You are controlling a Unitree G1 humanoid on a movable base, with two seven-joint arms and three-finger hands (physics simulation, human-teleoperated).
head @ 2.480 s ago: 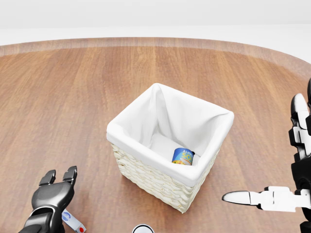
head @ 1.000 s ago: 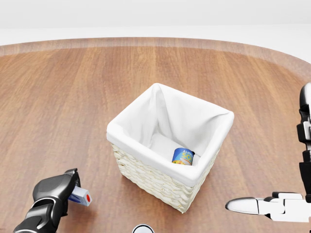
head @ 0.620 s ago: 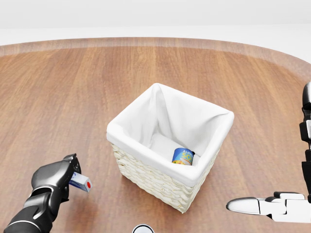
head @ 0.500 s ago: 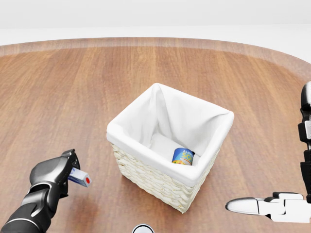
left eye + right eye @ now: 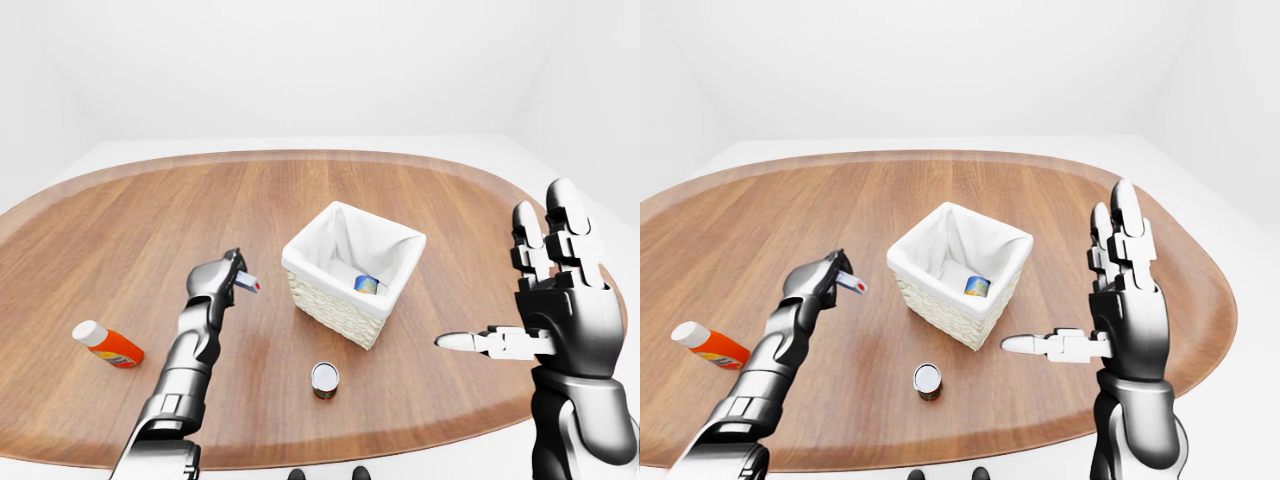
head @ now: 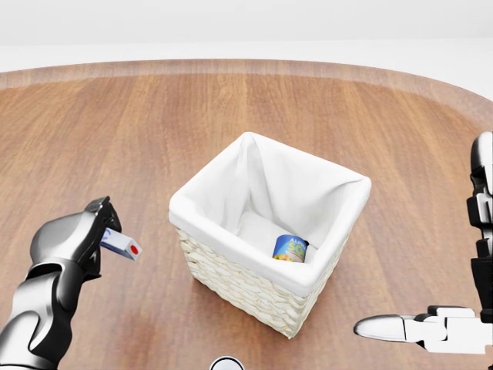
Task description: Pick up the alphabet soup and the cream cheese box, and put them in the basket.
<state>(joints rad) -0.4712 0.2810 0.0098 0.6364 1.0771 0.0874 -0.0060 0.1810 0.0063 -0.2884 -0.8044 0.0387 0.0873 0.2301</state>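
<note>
Left hand, dark grey, two jaws: clenched round the small white-and-blue cream cheese box with a red dot. Box held clear of the round brown wooden table. Its long axis sticks out of the jaws toward the head view's right and slightly downward, red-dot end leading.

Key relation: the wicker basket with white cloth lining lies to the right of the left hand in the head view, near but apart; the box's free end already points at the basket's near-left wall. Basket rim stands about level with the box or a bit higher, so my judgement is that the carry needs some lift as well as rightward travel before release.

Blue-and-yellow alphabet soup can: already inside the basket, lying on the lining at the bottom, toward the lower-right wall.

Right hand, silver: released, fingers spread upright, thumb out sideways, holding nothing; right of the basket, well apart. Left hand is the one loaded and the nearer.
</note>
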